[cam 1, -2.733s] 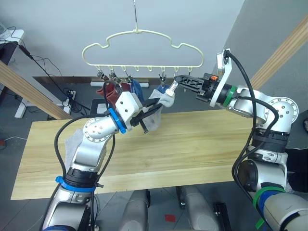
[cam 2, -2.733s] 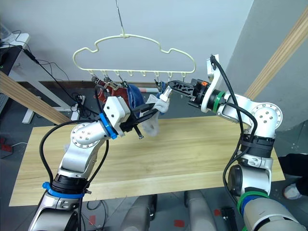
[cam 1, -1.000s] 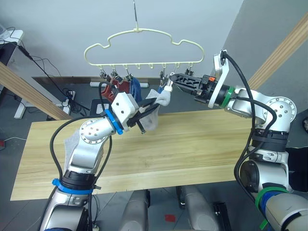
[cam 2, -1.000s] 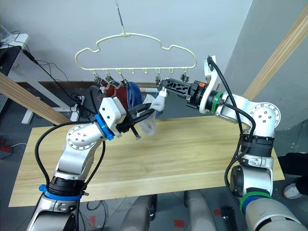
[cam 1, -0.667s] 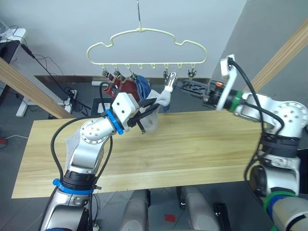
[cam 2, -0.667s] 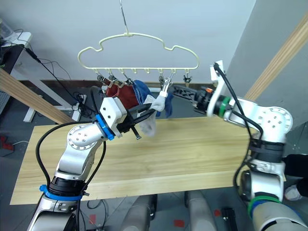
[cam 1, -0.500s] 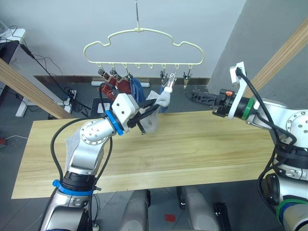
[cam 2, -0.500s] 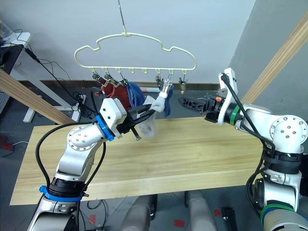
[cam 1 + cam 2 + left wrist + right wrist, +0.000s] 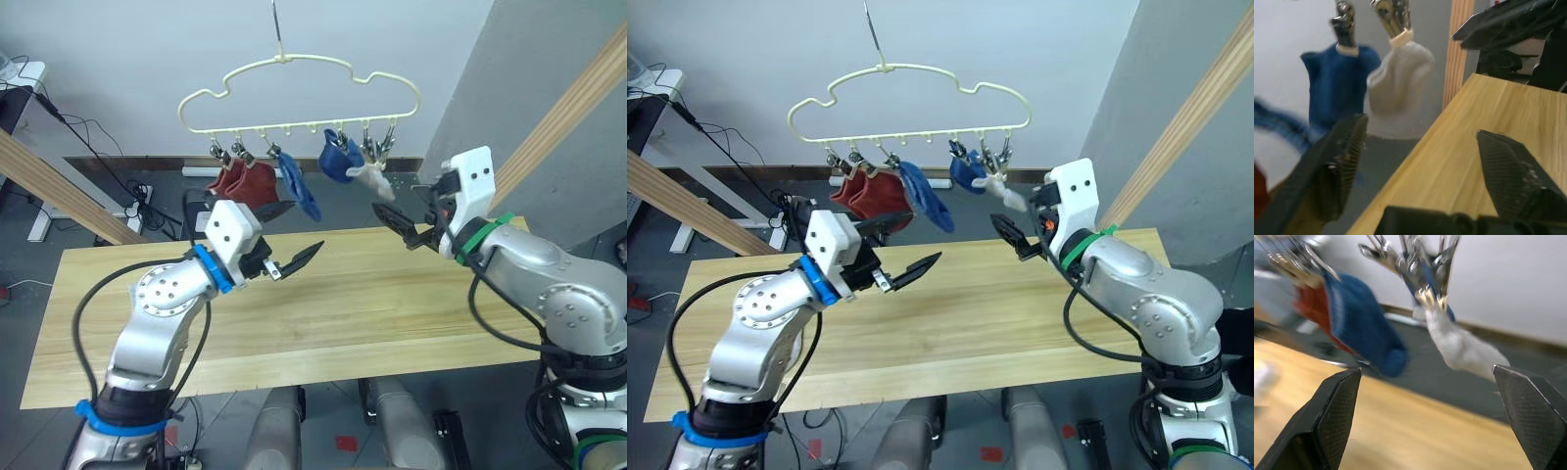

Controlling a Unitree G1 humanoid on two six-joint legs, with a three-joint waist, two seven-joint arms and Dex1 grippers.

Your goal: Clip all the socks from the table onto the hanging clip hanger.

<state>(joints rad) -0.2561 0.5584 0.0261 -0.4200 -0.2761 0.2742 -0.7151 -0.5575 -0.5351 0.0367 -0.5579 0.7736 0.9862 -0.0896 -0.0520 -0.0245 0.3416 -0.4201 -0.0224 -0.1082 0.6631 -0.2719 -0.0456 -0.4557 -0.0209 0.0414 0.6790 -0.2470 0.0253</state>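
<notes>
**Socks hang clipped above two empty grippers**

The socks hang from the clip hanger [image 9: 294,93]: two rust red socks [image 9: 245,182], a blue sock [image 9: 297,183], a second blue sock [image 9: 340,158] and a light grey sock [image 9: 372,179], which sits just above and beside the right gripper [image 9: 392,220]. The left gripper [image 9: 289,235] is below the red and blue socks. Both grippers have their fingers spread wide and hold nothing, over the table [image 9: 392,304]. The clips are too small to count, and the left arm hides part of the tabletop.
</notes>
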